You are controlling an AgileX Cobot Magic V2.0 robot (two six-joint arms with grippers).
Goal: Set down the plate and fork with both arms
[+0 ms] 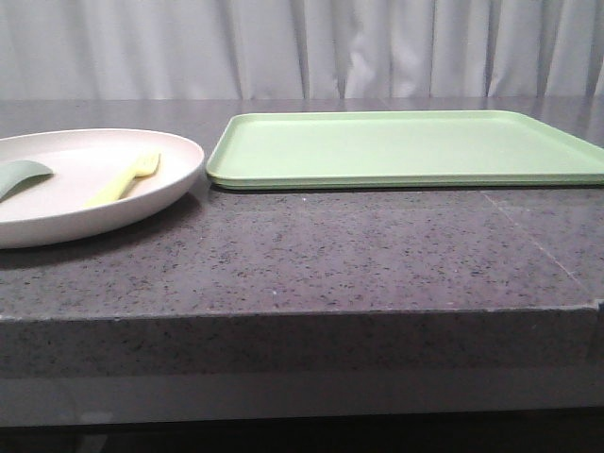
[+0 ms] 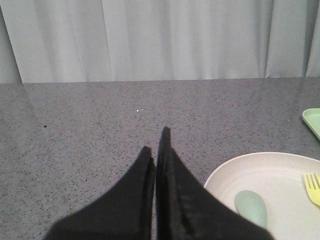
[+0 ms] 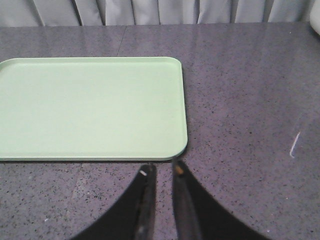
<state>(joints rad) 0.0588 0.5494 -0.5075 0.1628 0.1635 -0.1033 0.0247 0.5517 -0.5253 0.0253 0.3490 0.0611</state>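
The off-white plate (image 1: 175, 179) lies on the stone table at the left, cut by the picture's edge. The pale yellow fork (image 1: 123, 179) lies inside it, tines pointing away from me. In the left wrist view the plate (image 2: 280, 165) and the fork's tines (image 2: 312, 186) show beside my left gripper (image 2: 155, 140), which is shut, empty and apart from the plate over bare table. My right gripper (image 3: 163, 166) is shut with a thin gap, empty, just short of the near corner of the tray. Neither gripper shows in the front view.
A flat light green tray (image 1: 406, 146) lies right of the plate, nearly touching its rim; it also shows in the right wrist view (image 3: 90, 107). A small grey-green utensil (image 1: 19, 175) lies in the plate beside the fork. The table's front edge (image 1: 302, 316) is close. A grey curtain hangs behind.
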